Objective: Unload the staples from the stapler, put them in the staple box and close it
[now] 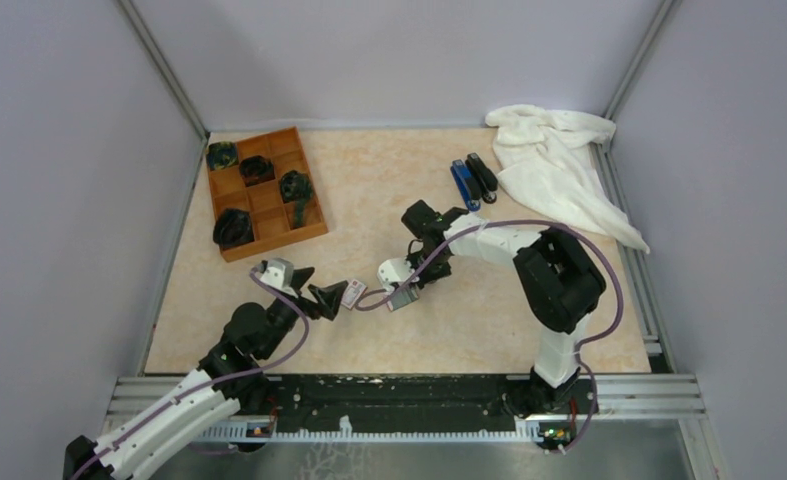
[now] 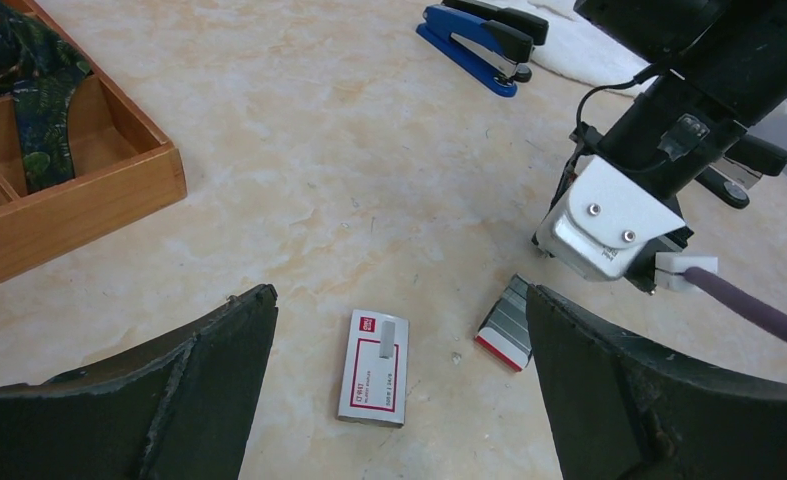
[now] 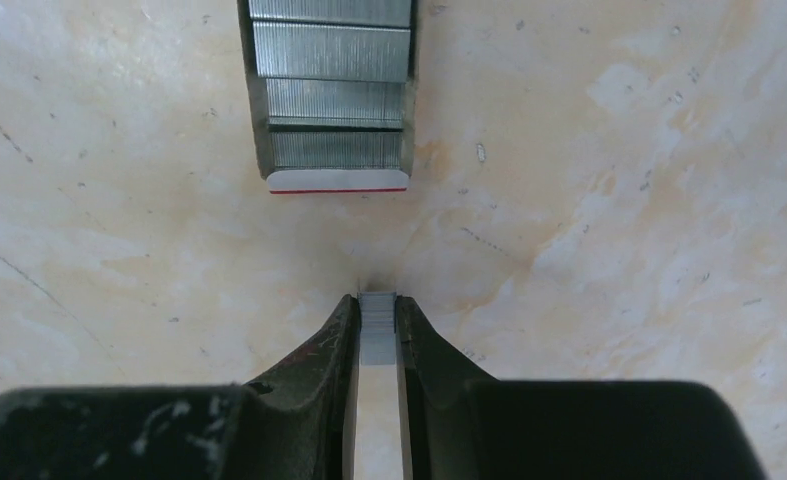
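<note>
The left pincer [image 2: 399,295] is held well above the marbled worktop [image 2: 319,150] with its two black fingers spread wide, holding nothing and touching nothing. On the worktop beyond those fingers lies one small white box sleeve [image 2: 374,365] with a red-edged label and a red square mark at one corner. Its print is too small to read. A short grey bar shows on its face, and I cannot tell whether it is printed or lying there.

Just beside the sleeve sits one inner tray [image 2: 506,320] with a white-and-red end. In the right wrist view it shows four rows of packed staples.

Just short of that tray's end, the right pincer [image 3: 377,305] points down at the worktop. Its fingers are pressed almost together, pinching one thin silvery strip of staples [image 3: 377,335] upright between the tips.

Behind the right arm, what looks like a second black stapler [image 2: 744,158] is mostly hidden.

Farther off, well apart from both pincers, lie one blue stapler [image 1: 464,185] and one black stapler [image 1: 483,177], side by side and touching. Just past them is one crumpled white cloth [image 1: 559,165].

At the far left stands one wooden compartment tray [image 1: 314,225] holding four dark bundles [image 1: 233,228].
</note>
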Tool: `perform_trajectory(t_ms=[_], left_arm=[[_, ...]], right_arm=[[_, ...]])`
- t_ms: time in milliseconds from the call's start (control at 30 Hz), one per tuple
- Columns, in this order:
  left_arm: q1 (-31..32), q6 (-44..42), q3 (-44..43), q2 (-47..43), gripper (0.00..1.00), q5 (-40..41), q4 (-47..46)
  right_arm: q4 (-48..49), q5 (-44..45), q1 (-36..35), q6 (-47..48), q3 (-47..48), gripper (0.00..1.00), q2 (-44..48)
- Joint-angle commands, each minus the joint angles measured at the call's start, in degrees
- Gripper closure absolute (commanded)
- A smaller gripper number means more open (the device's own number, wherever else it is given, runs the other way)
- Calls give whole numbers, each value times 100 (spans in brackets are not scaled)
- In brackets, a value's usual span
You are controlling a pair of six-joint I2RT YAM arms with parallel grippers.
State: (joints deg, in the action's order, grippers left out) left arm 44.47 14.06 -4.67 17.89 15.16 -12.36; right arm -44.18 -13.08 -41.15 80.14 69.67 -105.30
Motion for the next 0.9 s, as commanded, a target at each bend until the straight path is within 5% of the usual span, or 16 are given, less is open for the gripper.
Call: perform_trajectory(t_ms=[0,567,867], left_arm=[[-30,168,64,-56,1,-148,-113],[-26,755,357,366,1,-376,-978],[-26,804,383,488,1,-368,-1029]], right_arm=[[487,-330,-64,-1552,-122,96,707],[1622,-1223,-69,-6859,-670,98,1961],[2423,-1232,-149,-8497,-1092,98,1534]])
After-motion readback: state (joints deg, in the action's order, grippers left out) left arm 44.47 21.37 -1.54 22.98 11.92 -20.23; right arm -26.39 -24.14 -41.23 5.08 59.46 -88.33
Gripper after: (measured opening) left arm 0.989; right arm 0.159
